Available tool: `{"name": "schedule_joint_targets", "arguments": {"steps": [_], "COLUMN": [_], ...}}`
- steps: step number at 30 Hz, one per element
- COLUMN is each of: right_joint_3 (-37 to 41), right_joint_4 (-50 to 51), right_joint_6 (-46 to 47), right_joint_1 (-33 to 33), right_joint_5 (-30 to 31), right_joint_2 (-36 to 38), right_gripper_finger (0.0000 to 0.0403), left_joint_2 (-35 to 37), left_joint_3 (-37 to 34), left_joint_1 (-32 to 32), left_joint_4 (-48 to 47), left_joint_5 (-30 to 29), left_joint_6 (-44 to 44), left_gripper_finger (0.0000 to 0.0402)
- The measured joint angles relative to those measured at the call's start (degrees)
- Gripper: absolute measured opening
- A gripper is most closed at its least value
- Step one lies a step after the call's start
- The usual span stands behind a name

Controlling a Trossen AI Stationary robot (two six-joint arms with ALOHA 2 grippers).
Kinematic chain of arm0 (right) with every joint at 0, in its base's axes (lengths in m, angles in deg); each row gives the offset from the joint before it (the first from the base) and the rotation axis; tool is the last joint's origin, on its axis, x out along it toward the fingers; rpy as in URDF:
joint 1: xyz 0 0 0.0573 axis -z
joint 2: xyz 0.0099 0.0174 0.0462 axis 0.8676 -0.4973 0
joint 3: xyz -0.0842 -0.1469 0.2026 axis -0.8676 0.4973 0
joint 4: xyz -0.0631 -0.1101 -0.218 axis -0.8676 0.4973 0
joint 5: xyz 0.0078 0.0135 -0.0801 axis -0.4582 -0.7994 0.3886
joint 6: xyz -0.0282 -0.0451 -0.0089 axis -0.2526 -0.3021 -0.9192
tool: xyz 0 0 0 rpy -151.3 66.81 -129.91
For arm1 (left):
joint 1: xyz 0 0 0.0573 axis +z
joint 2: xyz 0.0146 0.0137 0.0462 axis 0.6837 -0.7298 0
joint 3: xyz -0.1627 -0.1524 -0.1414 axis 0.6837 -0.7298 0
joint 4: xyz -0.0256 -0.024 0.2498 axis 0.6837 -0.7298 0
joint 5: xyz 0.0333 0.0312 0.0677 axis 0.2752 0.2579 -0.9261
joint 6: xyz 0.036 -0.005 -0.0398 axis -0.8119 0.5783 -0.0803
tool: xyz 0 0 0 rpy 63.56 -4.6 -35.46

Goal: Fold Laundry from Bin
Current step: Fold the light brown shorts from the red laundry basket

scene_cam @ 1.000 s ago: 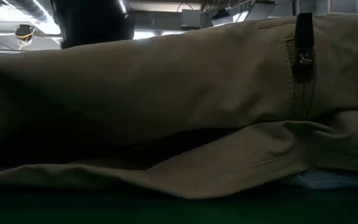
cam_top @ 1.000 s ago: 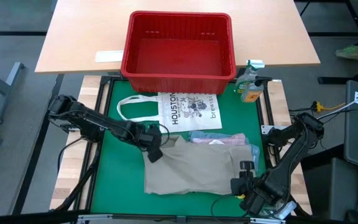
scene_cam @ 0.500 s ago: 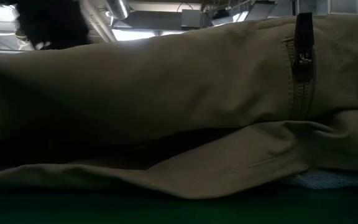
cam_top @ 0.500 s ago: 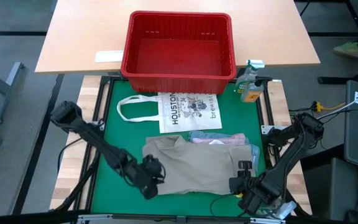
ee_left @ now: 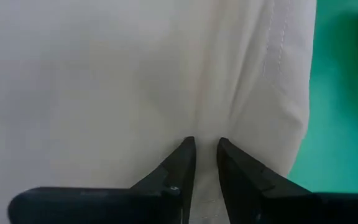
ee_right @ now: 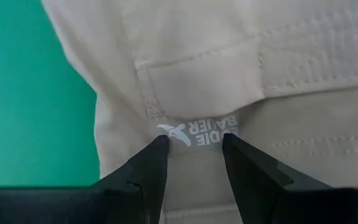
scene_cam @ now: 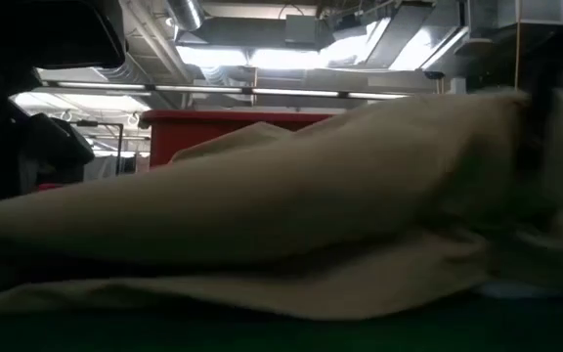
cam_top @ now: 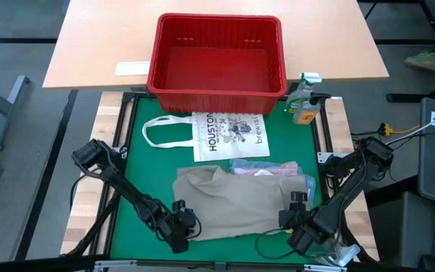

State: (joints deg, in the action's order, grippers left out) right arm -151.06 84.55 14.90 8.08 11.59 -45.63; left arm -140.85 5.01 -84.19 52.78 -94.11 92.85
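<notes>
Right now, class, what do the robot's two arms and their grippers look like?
Both the left arm and right arm are slim, dark and jointed, with thin black cables trailing. The left gripper and right gripper each have two dark, tapering, wedge-shaped fingers. No markings visible on them.

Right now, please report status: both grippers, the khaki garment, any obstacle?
Left gripper pinching khaki garment at near-left edge. Right gripper part open at its near-right edge. Bin empty. Tote bag flat beyond, not blocking.
</notes>
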Motion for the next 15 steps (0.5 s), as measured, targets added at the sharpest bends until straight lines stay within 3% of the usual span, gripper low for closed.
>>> {"name": "schedule_joint_targets", "arguments": {"steps": [10,15], "right_joint_3": [2.81,1.17], "right_joint_4": [0.17,1.94], "right_joint_6": [0.77,-0.79], "right_joint_1": [0.04,0.00], "right_joint_5": [-2.80,-3.37], "right_joint_2": [0.11,0.09], "right_gripper_finger": [0.0160,0.0160], "left_joint_2": [-0.33,-0.39], "left_joint_3": [0.88,4.29], "left_joint_1": [-0.17,-0.22], "left_joint_4": [-3.22,-10.97], "left_joint_5": [1.37,2.91], "left_joint_6": [-0.04,-0.04], "left_gripper_finger": [0.0026,0.0005]}}
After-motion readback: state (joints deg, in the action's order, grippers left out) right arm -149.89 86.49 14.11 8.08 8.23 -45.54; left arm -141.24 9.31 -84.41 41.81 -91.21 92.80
